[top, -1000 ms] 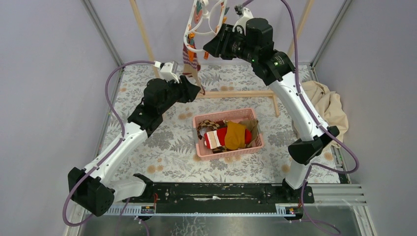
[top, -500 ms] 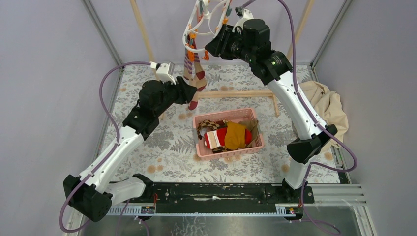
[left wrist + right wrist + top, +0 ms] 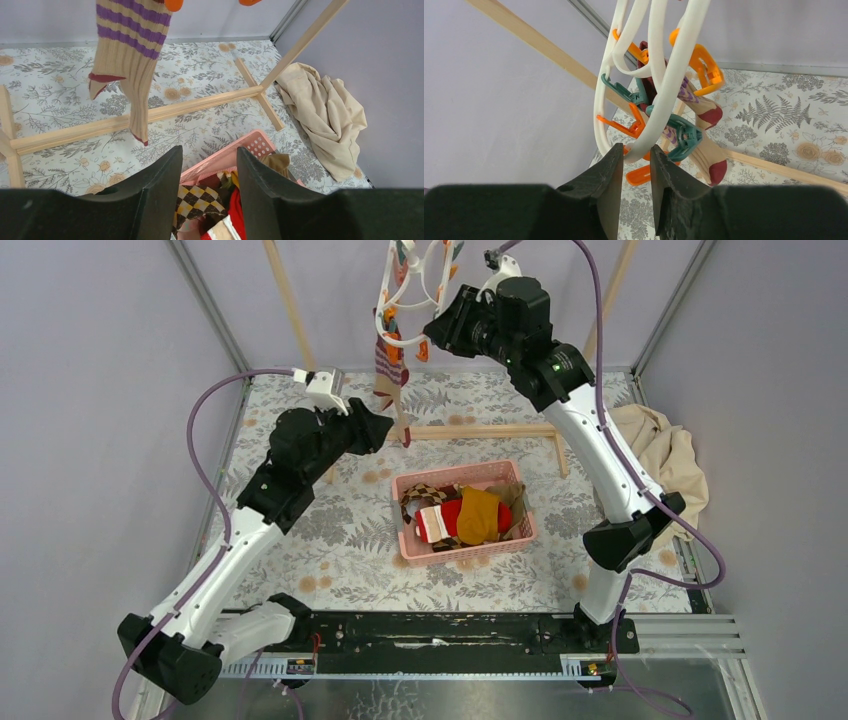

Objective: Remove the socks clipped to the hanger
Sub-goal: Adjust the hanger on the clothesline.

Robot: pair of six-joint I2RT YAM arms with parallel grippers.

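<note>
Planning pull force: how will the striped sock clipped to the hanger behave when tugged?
Probably floppy: the striped sock hangs limp with its toe folded, so it should drape, not hold shape. Likely light too, being thin knit. The hanger, pinched by the right tool, may sway somewhat.

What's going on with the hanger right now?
The right tool is closed on the ring of the white hanger. A striped sock hangs clipped to it, and the left tool sits open beside the sock, holding nothing. Several socks already lie in the pink basket.
</note>
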